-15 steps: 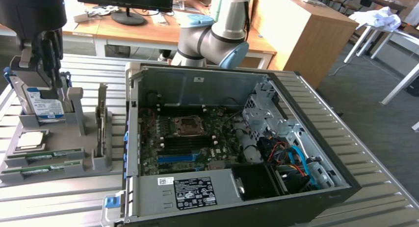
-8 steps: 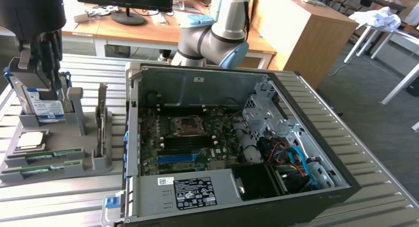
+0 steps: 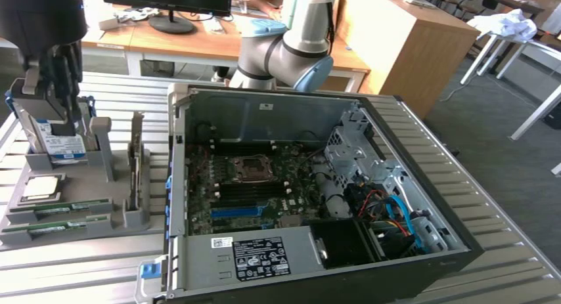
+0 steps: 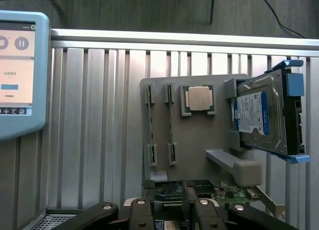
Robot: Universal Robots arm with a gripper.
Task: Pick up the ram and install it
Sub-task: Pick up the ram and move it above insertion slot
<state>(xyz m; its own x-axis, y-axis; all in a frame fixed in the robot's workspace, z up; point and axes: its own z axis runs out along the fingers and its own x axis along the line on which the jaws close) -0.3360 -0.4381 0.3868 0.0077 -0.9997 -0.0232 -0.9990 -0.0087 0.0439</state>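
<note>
Two green ram sticks (image 3: pixel 62 207) (image 3: pixel 54 228) lie in slots at the near end of a grey parts holder (image 3: pixel 105 215), at the exterior view's left. In the wrist view they show edge-on as thin strips (image 4: pixel 149 121) (image 4: pixel 171 121) on the holder (image 4: pixel 199 140). My gripper (image 3: pixel 57 120) hangs high above the holder, in line with the ram sticks and well to the side of the hard drive. Its dark fingers (image 4: pixel 137 210) stand apart, and the gripper (image 4: pixel 168 210) is open with nothing between them.
The holder also carries a silver hard drive (image 3: pixel 63 146) (image 4: pixel 261 115), a square processor chip (image 3: pixel 44 186) (image 4: pixel 199 98) and an upright card (image 3: pixel 136 159). An open computer case (image 3: pixel 421 186) with the motherboard's memory slots (image 3: pixel 241 200) stands beside it. A touchscreen pendant (image 4: pixel 20 70) lies on the slatted table.
</note>
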